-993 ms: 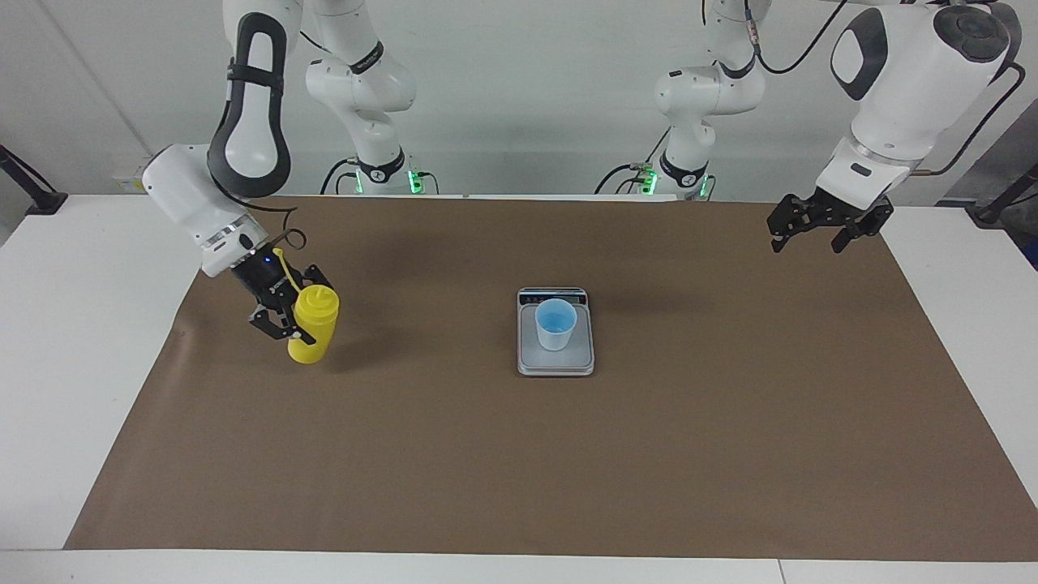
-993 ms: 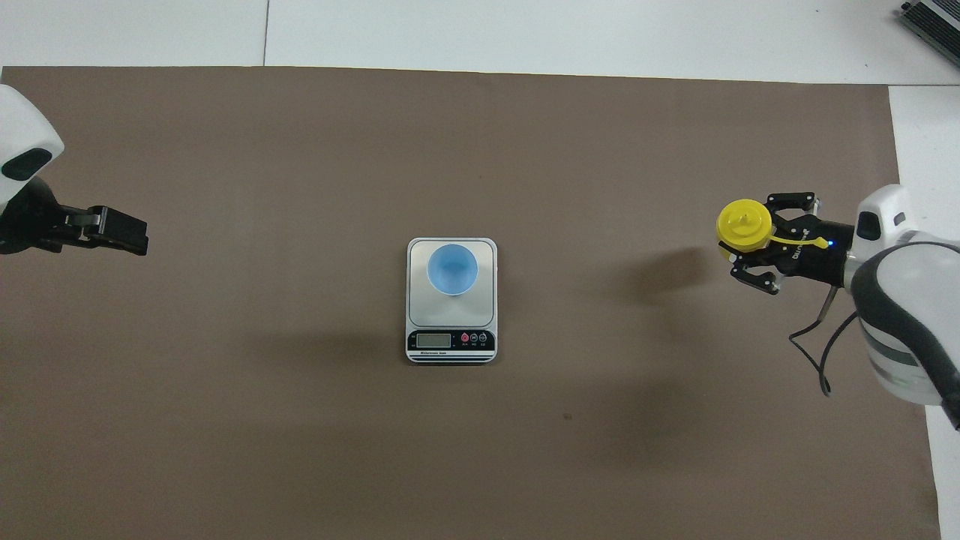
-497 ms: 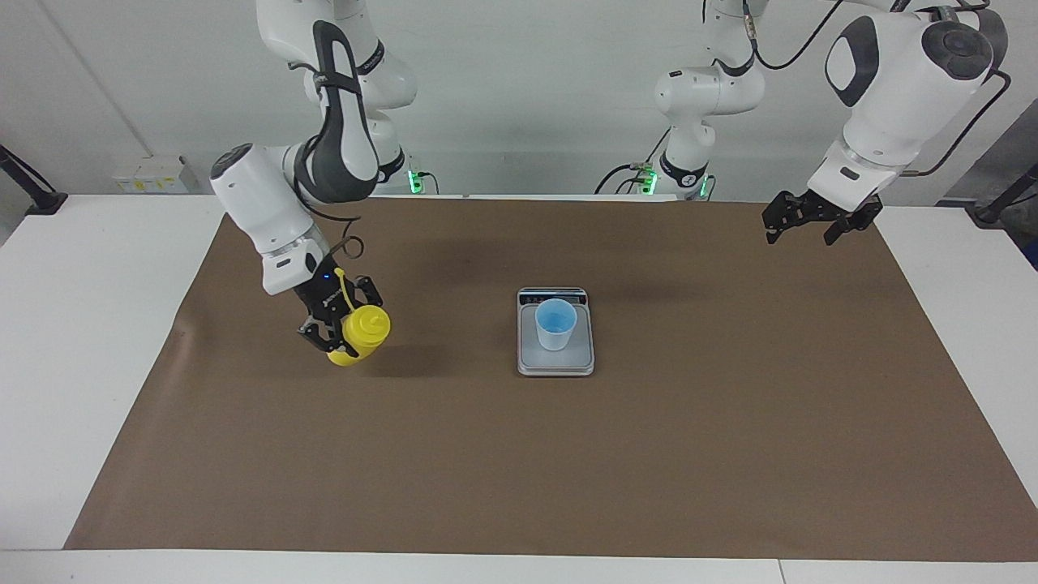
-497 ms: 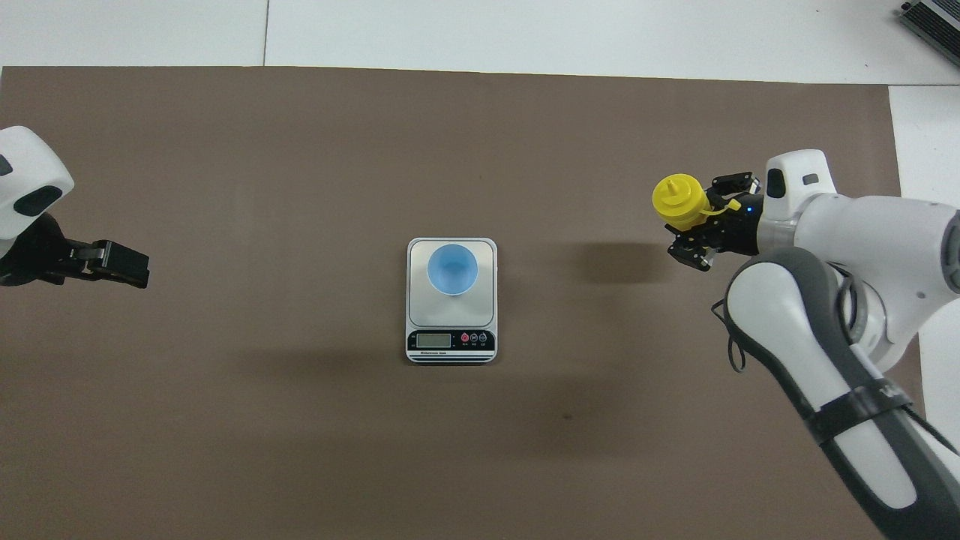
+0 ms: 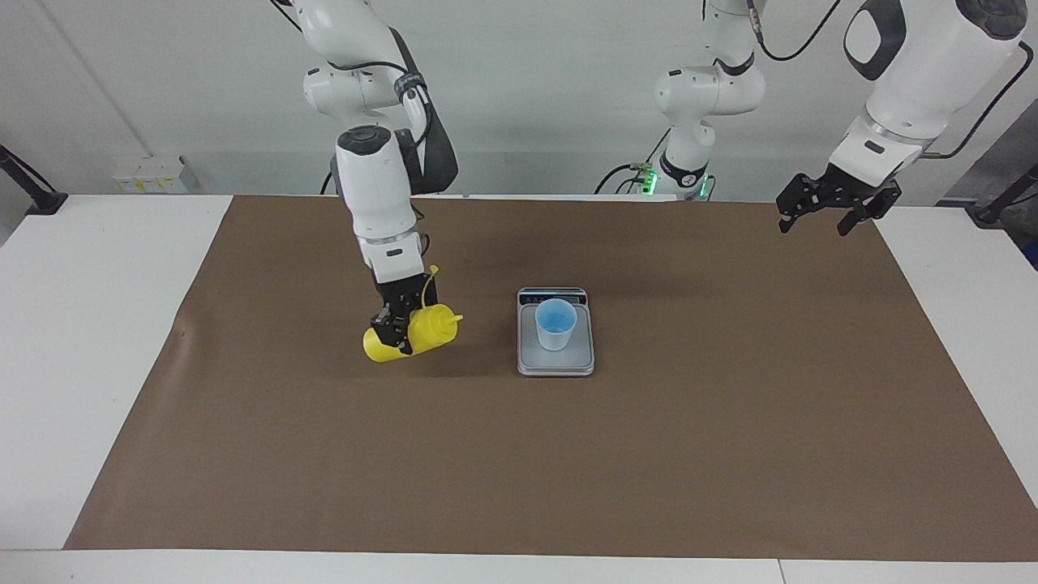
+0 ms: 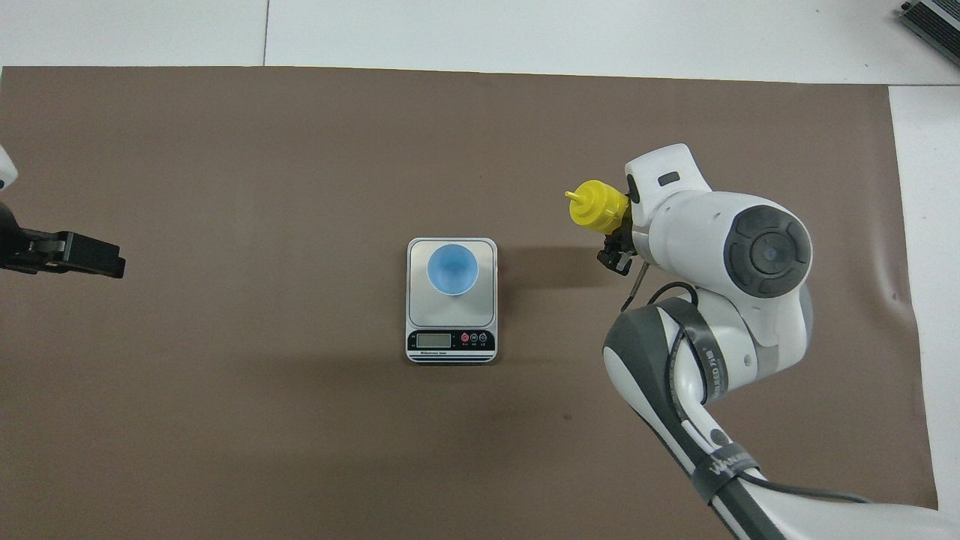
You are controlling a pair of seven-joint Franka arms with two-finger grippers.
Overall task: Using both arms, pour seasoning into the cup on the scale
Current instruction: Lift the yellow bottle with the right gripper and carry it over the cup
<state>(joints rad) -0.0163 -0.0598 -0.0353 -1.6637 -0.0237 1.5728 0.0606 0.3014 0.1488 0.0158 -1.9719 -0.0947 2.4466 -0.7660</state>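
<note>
The seasoning, a yellow squeeze bottle (image 5: 422, 331) (image 6: 596, 206), hangs low over the mat beside the scale, toward the right arm's end. It is tipped almost flat, and its thin nozzle points at the cup. My right gripper (image 5: 397, 324) is shut on its body; in the overhead view the wrist hides most of the hand. The pale blue cup (image 5: 555, 323) (image 6: 452, 270) stands upright on the silver-grey scale (image 5: 556, 362) (image 6: 417, 309) at the mat's middle. My left gripper (image 5: 813, 223) (image 6: 97, 259) waits open and holds nothing, over the mat's edge at the left arm's end.
A brown mat (image 5: 519, 454) covers most of the white table (image 5: 89, 276). The scale's dark display strip (image 6: 451, 341) faces the robots. A grey device (image 6: 934, 19) lies at the table's corner farthest from the robots, at the right arm's end.
The right arm has carried the bottle toward the scale and tipped it from upright to nearly flat. The left gripper has lifted slightly and stays open.
</note>
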